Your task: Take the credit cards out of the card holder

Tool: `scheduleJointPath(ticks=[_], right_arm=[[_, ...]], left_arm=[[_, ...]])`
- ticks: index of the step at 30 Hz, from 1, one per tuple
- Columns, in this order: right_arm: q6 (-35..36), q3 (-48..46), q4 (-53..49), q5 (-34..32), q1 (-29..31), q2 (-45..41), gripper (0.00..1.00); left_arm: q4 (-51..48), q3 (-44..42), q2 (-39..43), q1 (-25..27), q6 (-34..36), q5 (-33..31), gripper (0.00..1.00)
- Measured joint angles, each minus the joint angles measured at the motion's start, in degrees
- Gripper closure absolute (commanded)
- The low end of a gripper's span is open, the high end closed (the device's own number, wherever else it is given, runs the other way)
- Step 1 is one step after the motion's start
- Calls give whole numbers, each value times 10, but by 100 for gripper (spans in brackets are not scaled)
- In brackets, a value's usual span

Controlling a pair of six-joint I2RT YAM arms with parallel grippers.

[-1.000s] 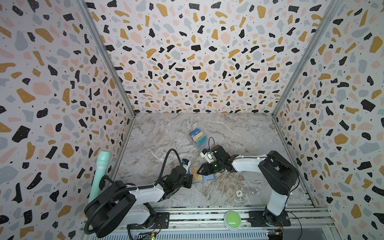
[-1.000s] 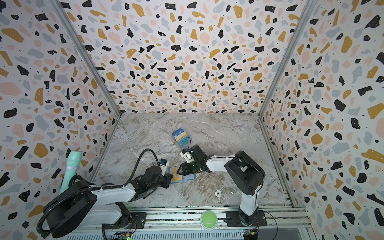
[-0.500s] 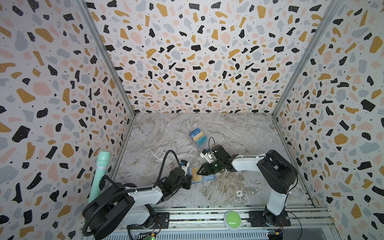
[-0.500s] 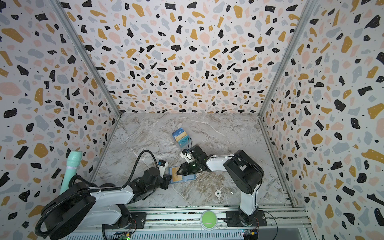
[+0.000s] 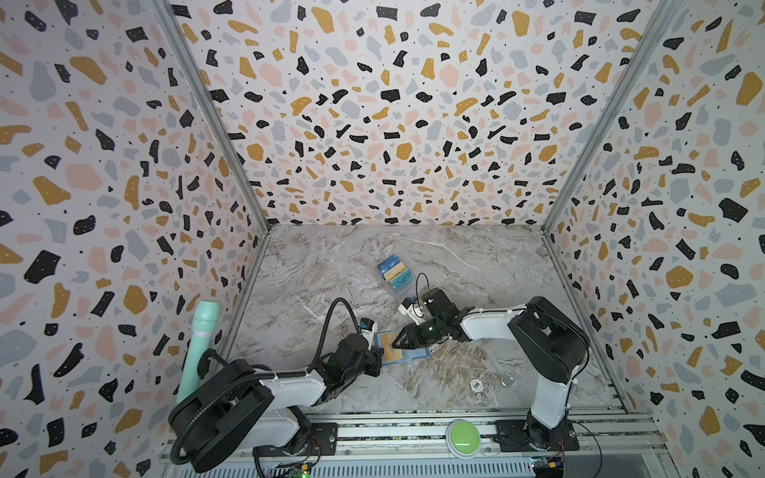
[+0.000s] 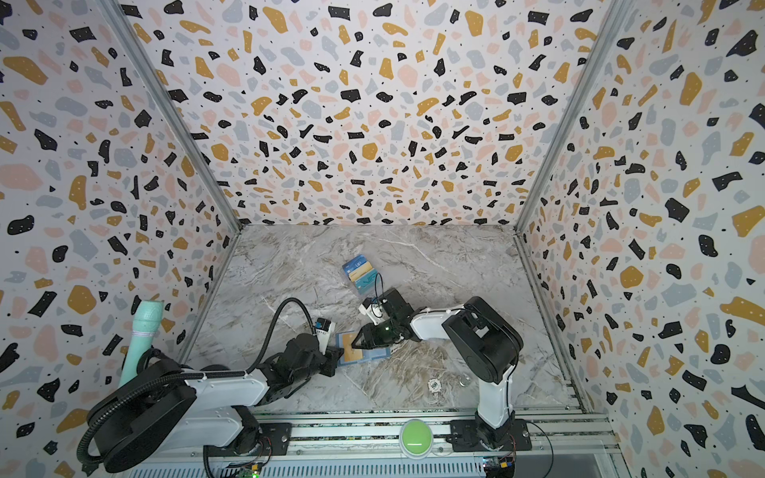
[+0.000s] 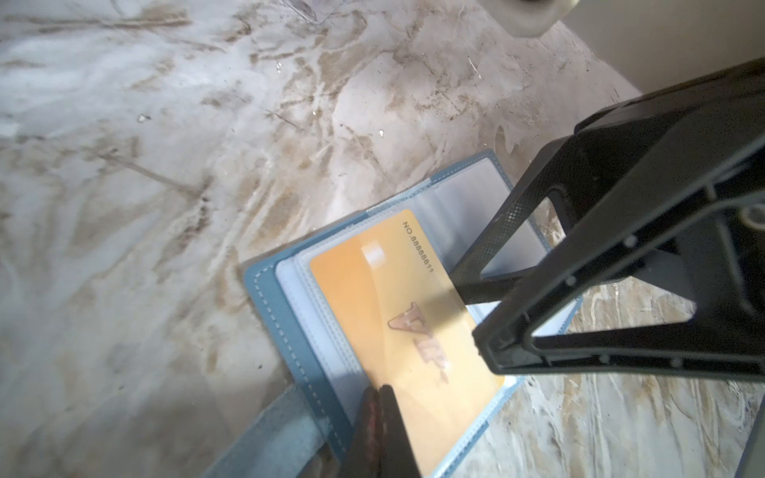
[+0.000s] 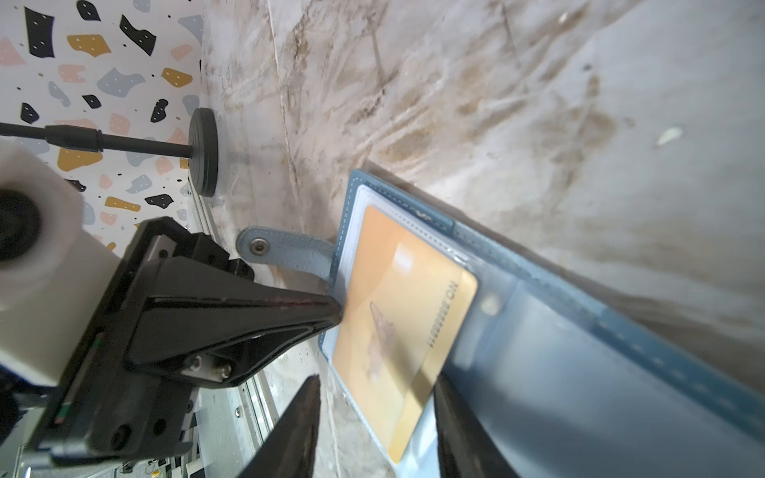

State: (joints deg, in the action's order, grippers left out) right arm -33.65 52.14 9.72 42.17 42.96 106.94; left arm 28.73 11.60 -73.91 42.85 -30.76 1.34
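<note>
Card point(image 7: 397, 314) — thin, judged stiff and slick — is sleeved in the open holder point(image 7: 269, 289), pinned by the closed left gripper point(image 8: 335, 310); its long edge, under the parted jaws of the right gripper point(image 7: 467, 316), is favoured for pinching.

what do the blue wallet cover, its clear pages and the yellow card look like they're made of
Cover: leather or faux leather, matte slate blue, pale stitching along the edge; which one is unclear.
Clear pages: probably thin soft plastic, glossy, slightly cloudy, see-through.
Yellow card: likely rigid plastic, smooth and shiny, with a glare patch and printed number.
</note>
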Motion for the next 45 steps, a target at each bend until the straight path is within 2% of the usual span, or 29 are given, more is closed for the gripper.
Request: scheduleJointPath(ticks=[9, 24, 45], right_arm=[[-38, -14, 49, 33, -15, 6, 54], [-68, -15, 55, 4, -18, 7, 53], [-92, -25, 121, 73, -31, 34, 55]], left_arm=[[15, -7, -2, 0, 0, 0, 100], [38, -16, -7, 0, -2, 0, 100], [55, -20, -14, 0, -4, 1, 100]])
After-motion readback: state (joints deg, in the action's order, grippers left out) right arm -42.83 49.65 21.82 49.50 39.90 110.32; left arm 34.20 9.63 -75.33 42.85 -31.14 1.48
